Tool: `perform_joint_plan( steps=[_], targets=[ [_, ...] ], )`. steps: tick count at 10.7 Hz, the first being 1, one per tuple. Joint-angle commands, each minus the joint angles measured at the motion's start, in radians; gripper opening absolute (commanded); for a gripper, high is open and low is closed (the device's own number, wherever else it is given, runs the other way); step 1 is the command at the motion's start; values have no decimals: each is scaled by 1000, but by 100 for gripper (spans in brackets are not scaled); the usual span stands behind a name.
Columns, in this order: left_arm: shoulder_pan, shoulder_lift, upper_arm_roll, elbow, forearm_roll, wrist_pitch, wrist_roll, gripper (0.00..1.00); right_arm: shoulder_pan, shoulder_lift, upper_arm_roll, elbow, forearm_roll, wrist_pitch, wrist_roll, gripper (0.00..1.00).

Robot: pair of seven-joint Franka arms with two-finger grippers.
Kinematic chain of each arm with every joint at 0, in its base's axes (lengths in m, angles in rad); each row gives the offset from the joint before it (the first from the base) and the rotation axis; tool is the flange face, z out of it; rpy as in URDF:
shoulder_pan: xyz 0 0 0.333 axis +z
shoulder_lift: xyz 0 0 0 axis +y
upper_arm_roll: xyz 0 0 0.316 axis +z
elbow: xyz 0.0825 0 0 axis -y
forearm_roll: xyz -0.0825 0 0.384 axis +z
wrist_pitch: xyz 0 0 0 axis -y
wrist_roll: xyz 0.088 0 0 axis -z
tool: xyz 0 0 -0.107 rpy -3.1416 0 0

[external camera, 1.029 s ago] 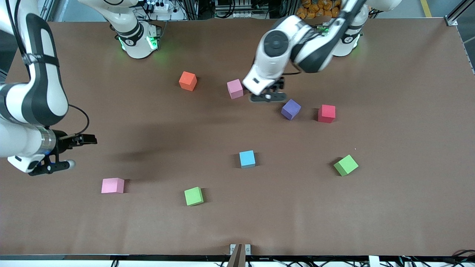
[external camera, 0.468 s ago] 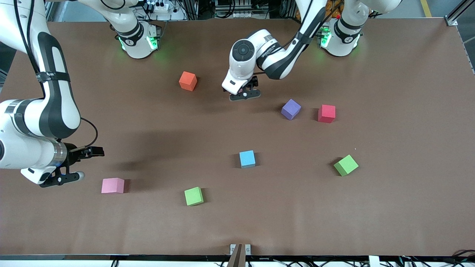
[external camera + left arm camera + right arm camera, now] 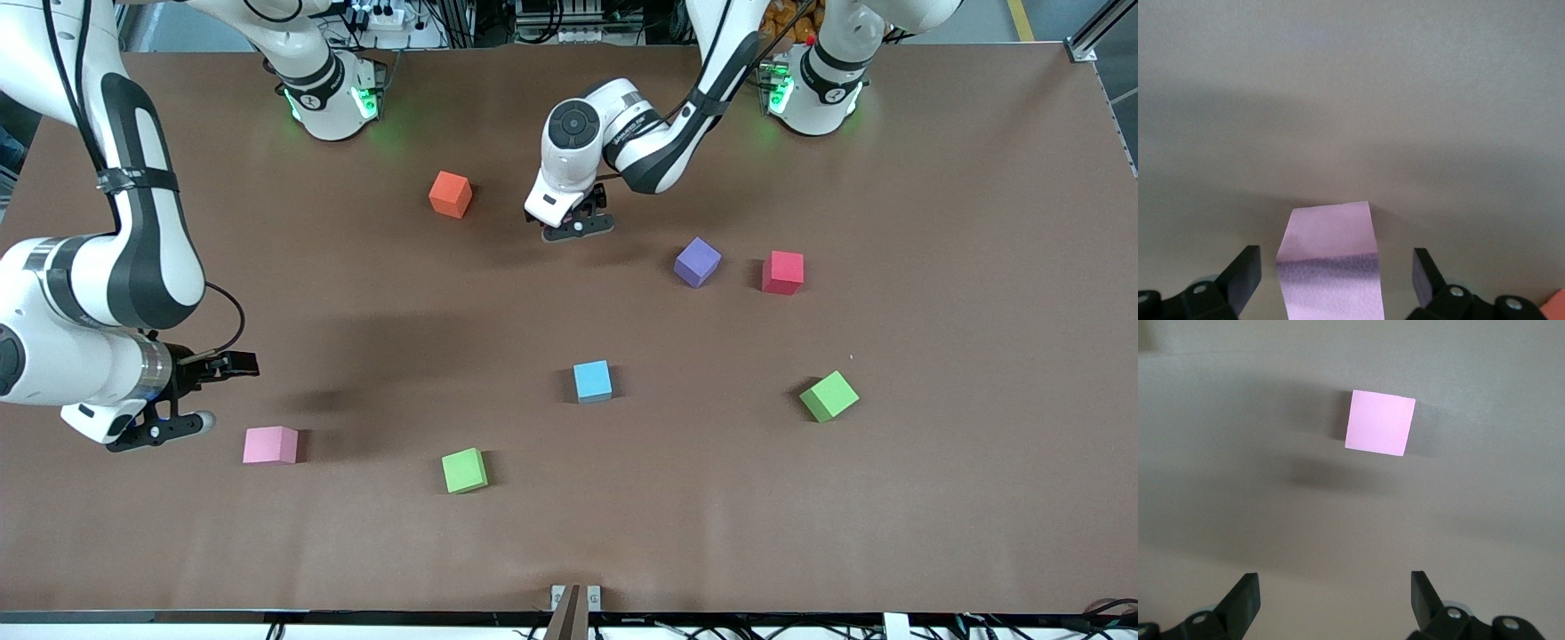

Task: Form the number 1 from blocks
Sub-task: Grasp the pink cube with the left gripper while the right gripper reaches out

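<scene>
Brown matting covers the whole table [image 3: 933, 498], and the blocks lie scattered across it with no two touching, so by my reading the figure 1 has not been started and every block has yet to be placed. Taking the light blue block [image 3: 592, 380] near the middle as a clock centre in the front view, the orange block [image 3: 451, 194] sits at about eleven o'clock, the purple block [image 3: 697, 261] at about one with the red block [image 3: 782, 272] just beside it, one green block [image 3: 829, 396] at three, the other green block [image 3: 465, 470] at about seven, and a pink block [image 3: 270, 444] at about eight. The second pink block [image 3: 1330, 263] is hidden under the left arm in the front view; the left wrist view shows it between the spread fingers of the left gripper [image 3: 1333, 283], untouched and slightly askew, so a grasp looks close. The right gripper [image 3: 191, 391] hangs near the first pink block, toward the right arm's end of the table; its fingers [image 3: 1241, 603] are spread and empty, and the right wrist view shows that block well ahead of the fingertips, not between them.
</scene>
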Motion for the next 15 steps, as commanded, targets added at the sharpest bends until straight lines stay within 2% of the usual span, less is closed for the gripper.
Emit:
perform_joint_plan(
  steps=[1, 2, 3, 4, 6, 9, 15],
  targets=[
    [-34, 28, 10, 13, -17, 11, -35, 100, -7, 11, 4, 24, 4, -15, -11, 100],
    [-35, 35, 9, 13, -14, 11, -36, 83, -7, 11, 4, 24, 6, -15, -11, 100],
    [-37, 39, 10, 15, -14, 11, -34, 37, -9, 11, 4, 24, 4, -15, -12, 100],
    [-37, 30, 9, 3, -14, 9, -34, 0, -12, 11, 4, 24, 10, -15, -12, 100],
    [-37, 12, 4, -23, -14, 7, -36, 0, -4, 17, 4, 24, 13, -13, 0, 100],
    [-55, -34, -51, -91, -5, 4, -55, 0, -1, 44, 4, 29, 6, 40, -8, 100],
    [-74, -60, -125, -146, 149, 7, -126, 0, 8, 136, 1, 29, -16, 183, -14, 100]
  ],
)
